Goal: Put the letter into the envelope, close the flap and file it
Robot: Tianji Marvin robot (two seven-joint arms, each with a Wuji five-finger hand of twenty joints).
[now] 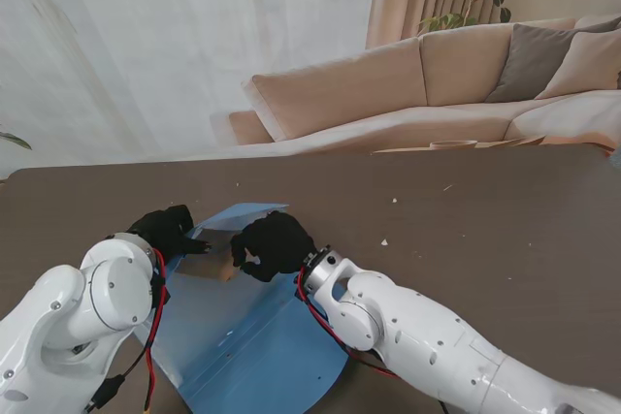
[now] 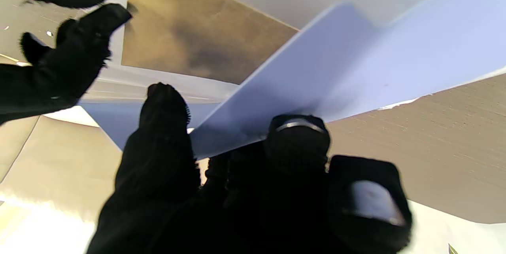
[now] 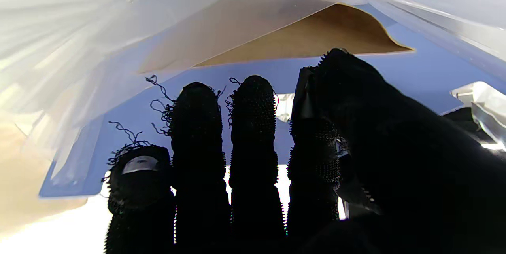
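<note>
Left hand [image 2: 253,190]: thumb and fingers [image 2: 298,143] are pinched on the edge of a blue sheet, the raised cover [image 2: 336,68] of the folder [image 1: 252,346]. The pinch sits at the sheet's edge, apparently to hold the cover lifted so the pocket beneath stays accessible.

Right hand [image 3: 276,167]: the four fingers [image 3: 253,119] are extended side by side, nearly pressed together, with the thumb alongside. They point at a brown envelope [image 3: 316,36] lying against blue folder surface. Whether the fingertips touch the envelope cannot be told from the wrist view. In the stand view the right hand [image 1: 274,244] appears curled over the envelope's position, and only a small brown patch [image 1: 225,269] shows between the two hands. The thumb tip closes against the index finger, a posture that suits gripping a thin item.

Folder: it lies open on the table [image 1: 466,230] near me, between the arms, its lifted cover at the far end under the left hand [image 1: 167,232].

Letter: not separately visible; probably already inside the envelope, but this cannot be confirmed. The flap's state is unclear.

Judgement: the filing step is in hand, one hand opening the folder while the other feeds the envelope in.
</note>
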